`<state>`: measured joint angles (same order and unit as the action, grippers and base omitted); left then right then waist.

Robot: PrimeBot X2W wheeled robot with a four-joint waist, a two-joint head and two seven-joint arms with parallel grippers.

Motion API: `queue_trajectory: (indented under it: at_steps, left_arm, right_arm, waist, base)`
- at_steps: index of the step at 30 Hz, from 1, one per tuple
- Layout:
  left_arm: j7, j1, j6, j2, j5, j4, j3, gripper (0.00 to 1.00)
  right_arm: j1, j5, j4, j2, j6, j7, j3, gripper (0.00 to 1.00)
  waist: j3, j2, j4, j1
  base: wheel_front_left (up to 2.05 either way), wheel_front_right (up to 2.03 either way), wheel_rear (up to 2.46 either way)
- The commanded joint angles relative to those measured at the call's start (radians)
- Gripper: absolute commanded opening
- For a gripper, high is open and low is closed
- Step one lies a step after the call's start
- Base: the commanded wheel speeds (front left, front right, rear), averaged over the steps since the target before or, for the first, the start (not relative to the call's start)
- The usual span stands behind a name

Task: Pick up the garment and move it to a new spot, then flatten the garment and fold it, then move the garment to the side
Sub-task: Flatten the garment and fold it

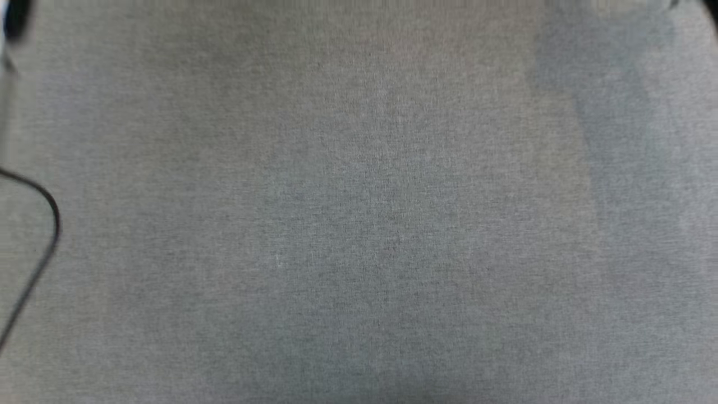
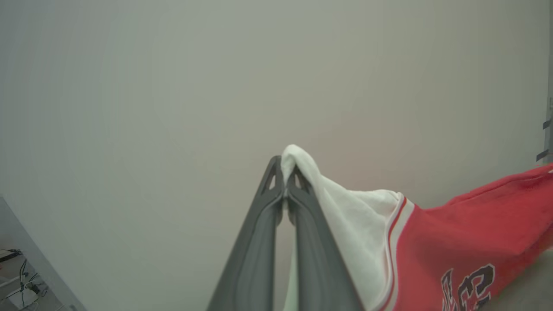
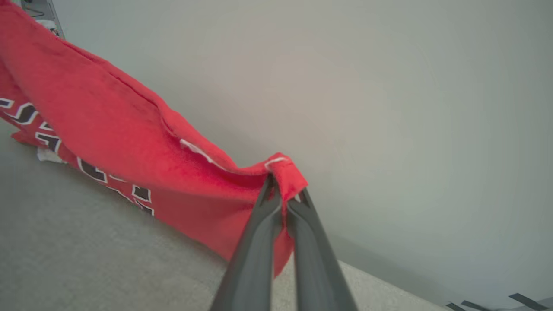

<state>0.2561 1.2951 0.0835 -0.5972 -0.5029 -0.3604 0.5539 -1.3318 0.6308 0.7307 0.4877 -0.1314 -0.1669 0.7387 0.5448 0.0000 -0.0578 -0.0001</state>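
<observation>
Left wrist view: left claw, fully closed, grips the red-and-white jersey T-shirt by its sleeve; right wrist view: right claw, likewise closed, grips its red edge. Pick-up done; flattening, folding and the side-move remain.

Head view: straight down, close over the grey cloth-covered bench.
Left wrist view: along the left claw, facing a plain pale wall.
Right wrist view: along the right claw, facing the same wall, with the bench near.
Shared: both wrist views see the red, white-sleeved jersey T-shirt from opposite ends.
</observation>
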Motion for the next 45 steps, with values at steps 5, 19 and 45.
queue_trajectory:
  at_steps: [5, 19, 45]
  left_arm:
    - [0.006, -0.294, -0.057, -0.031, -0.013, 0.119, -0.043, 0.0]
    - [-0.014, -1.065, -0.217, -0.064, -0.135, 0.341, 0.014, 0.0]
    - [-0.243, -1.509, -0.213, -0.135, -0.457, 0.46, 0.085, 0.0]
  right_arm:
    - [0.191, 0.077, -0.081, 0.058, 0.001, 0.017, 0.091, 0.0]
    - [0.69, 0.167, -0.278, 0.205, 0.001, 0.049, 0.132, 0.0]
    - [1.439, 0.173, -0.616, 0.235, 0.001, 0.289, -0.248, 0.0]
  waist:
    - [-0.175, 0.0, 0.025, 0.0001]
    - [-0.381, 0.0, 0.059, 0.0001]
    - [-0.478, 0.0, 0.064, 0.0001]
  base:
    - [0.0, 0.0, 0.0]
    - [0.0, 0.0, 0.0]
    - [0.0, 0.0, 0.0]
